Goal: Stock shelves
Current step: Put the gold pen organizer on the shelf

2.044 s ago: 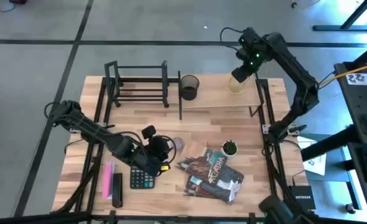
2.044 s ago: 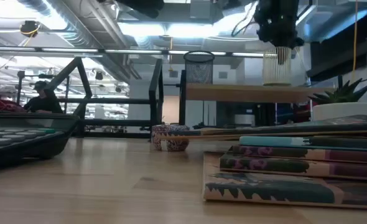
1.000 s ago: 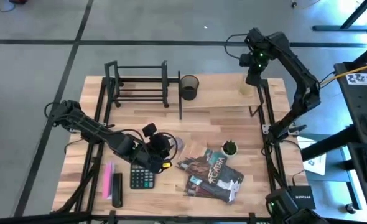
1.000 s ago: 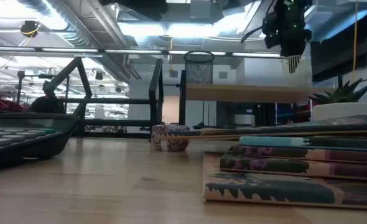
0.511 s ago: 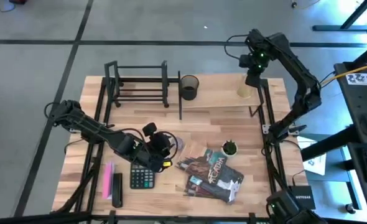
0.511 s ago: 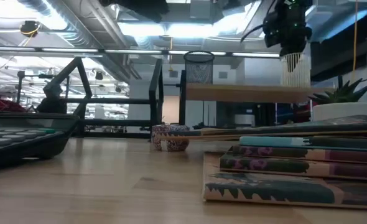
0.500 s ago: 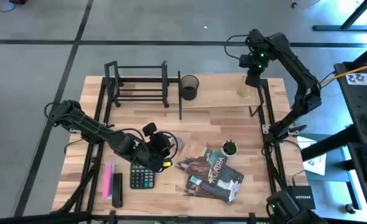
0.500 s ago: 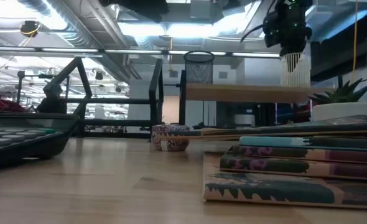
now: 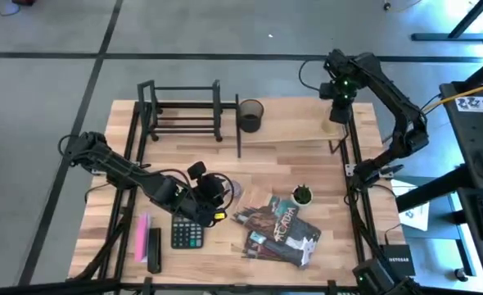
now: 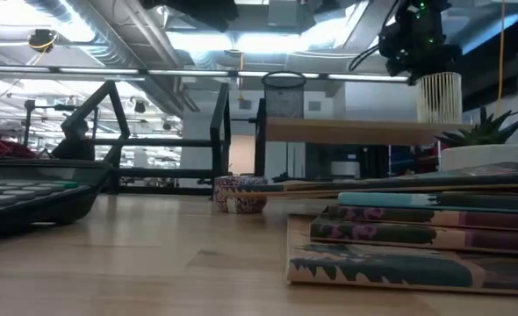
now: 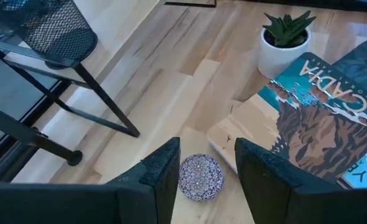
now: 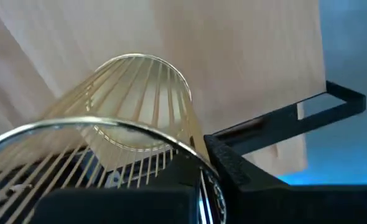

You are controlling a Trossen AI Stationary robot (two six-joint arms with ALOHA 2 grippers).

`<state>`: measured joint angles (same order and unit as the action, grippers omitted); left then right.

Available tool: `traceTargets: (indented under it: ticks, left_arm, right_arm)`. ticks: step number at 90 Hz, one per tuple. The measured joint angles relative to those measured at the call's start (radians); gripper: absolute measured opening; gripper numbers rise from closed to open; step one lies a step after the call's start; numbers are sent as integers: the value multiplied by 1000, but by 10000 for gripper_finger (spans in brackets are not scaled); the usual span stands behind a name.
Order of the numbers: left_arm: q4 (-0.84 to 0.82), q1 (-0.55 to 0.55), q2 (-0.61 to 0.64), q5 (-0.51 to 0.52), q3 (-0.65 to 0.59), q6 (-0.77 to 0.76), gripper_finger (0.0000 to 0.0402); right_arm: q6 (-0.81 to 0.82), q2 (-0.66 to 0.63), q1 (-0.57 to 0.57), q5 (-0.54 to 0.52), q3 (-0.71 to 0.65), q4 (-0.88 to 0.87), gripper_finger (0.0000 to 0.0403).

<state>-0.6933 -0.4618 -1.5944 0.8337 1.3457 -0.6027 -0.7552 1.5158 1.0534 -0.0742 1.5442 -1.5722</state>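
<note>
1. Moving rightward since two seconds ago, the right gripper is now carrying the gold wire cup to the right end of the light-wood board shelf, fingers clamped on its rim.
2. Beside it, the black book rack is standing empty.
3. Left gripper is hovering, fingers apart, over a small patterned round tin.

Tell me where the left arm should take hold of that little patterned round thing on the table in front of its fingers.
Probably across its round sides, coming straight down from above. The patterned round thing sits low on the wooden tabletop, apart from the books, and the left gripper already has a dark finger on either side of it, open wide enough to close around it.
</note>
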Motion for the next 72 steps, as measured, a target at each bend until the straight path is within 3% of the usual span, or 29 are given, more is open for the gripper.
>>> traceTargets:
  ticks: [54,72]
  left_arm:
    - [4,0,0,0,0,-5,137]
    - [4,0,0,0,0,0,137]
  right_arm:
    - [47,0,0,-88,3,39,2]
    - [56,0,1,-103,3,42,40]
